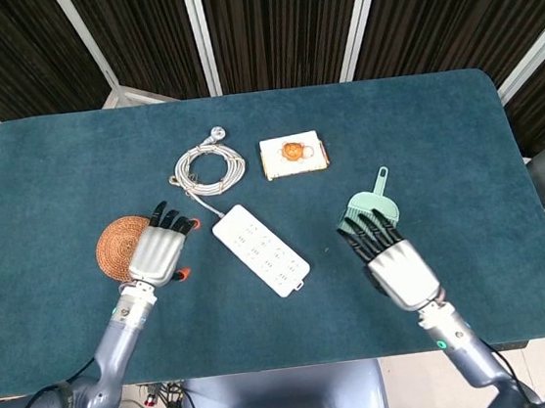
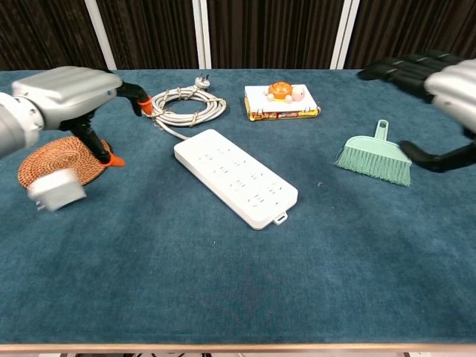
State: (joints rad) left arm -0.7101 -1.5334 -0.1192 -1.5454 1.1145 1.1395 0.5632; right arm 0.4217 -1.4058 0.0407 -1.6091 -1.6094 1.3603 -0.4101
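Note:
A white power strip [image 1: 260, 250] [image 2: 234, 177] lies diagonally at the table's middle, with no hand on it. My left hand [image 1: 157, 254] [image 2: 67, 93] hovers over the right edge of a woven coaster [image 1: 115, 244] [image 2: 52, 160], its orange-tipped fingers spread apart. A small white adapter [image 2: 52, 192] shows blurred just below that hand at the coaster's front edge, clear of the fingers; the head view hides it. My right hand [image 1: 392, 261] [image 2: 446, 82] is raised with fingers stretched out, above and just in front of a green hand brush [image 1: 369, 203] [image 2: 375, 158].
A coiled grey cable [image 1: 207, 165] [image 2: 182, 104] with a plug runs to the strip's far end. Right of the coil sits a flat snack box [image 1: 293, 154] [image 2: 282, 100]. The teal table [image 1: 441, 126] is backed by dark curtains.

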